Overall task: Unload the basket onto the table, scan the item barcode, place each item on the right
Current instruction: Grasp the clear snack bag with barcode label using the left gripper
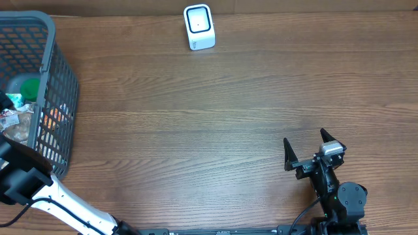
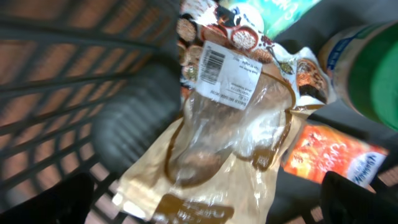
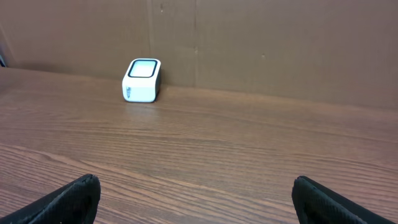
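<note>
Right tool (image 1: 304, 138) stands wide open over the near right tabletop (image 1: 196, 117). Left tool (image 2: 205, 205) spreads wide inside the basket (image 1: 62, 85) at left, above a clear bag (image 2: 230, 137), barcode label (image 2: 213, 65) showing. Scanner (image 1: 198, 27) sits far centre.

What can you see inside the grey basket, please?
A tan-and-clear bag with a barcode label lies on top, beside a green-lidded jar and an orange packet. Whatever lies beneath them is covered.
</note>
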You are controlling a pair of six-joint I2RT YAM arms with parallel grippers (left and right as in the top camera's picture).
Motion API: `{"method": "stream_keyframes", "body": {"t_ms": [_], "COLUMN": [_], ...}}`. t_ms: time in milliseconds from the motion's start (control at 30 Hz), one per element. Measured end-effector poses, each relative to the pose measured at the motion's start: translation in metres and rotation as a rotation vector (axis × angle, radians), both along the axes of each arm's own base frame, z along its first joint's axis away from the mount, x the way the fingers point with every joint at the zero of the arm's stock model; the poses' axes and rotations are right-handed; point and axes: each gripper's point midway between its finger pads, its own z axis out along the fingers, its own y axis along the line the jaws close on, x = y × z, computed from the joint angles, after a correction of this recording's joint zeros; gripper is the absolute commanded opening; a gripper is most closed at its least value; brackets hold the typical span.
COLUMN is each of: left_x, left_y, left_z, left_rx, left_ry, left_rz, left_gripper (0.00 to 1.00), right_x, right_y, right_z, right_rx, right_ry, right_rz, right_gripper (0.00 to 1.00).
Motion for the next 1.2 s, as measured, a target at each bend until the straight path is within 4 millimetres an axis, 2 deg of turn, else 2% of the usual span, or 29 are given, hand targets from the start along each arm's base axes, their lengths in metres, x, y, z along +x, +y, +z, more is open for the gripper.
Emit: {"method": "stream_keyframes", "body": {"t_ms": [200,367,767,867,900,967,1033,1100,1200], "left_x": [0.008,0.012,0.025,0.029,0.03,0.032,0.034,0.036,0.038], "left_y": [0.004,0.007,0.009,0.006,0.004,0.002,0.001,0.0,-0.002], "left_z": [-0.042,-0.067,-0.1,-0.11,-0.113,-0.117,-0.117,-0.116,-0.112], "left_rx": [-0.012,-0.006,0.0,-0.013,-0.02,-0.03,-0.033,-0.041,-0.043], "left_ry": [-0.004,-0.016,-0.078,-0.099,-0.106,-0.12,-0.13,-0.142,-0.155], "left_rz": [-0.028,-0.046,-0.069,-0.086,-0.088,-0.097,-0.103,-0.107,-0.114], "left_gripper": [1.0,1.0,1.0,0.97,0.94,0.81,0.59,0.45,0.44], "right_x": [0.0,0.0,0.0,0.0,0.0,0.0,0.0,0.0,0.0], "right_y": [0.0,0.0,0.0,0.0,0.0,0.0,0.0,0.0,0.0], "right_z": [0.0,0.0,0.0,0.0,0.0,0.0,0.0,0.0,0.0], "right_rx": [0.0,0.0,0.0,0.0,0.0,0.0,0.0,0.001,0.0], "right_ry": [0.0,0.0,0.0,0.0,0.0,0.0,0.0,0.0,0.0], "right_rz": [0.0,0.0,0.0,0.0,0.0,0.0,0.0,0.0,0.0], "right_gripper": [1.0,1.0,1.0,1.0,1.0,1.0,1.0,1.0,1.0]}}
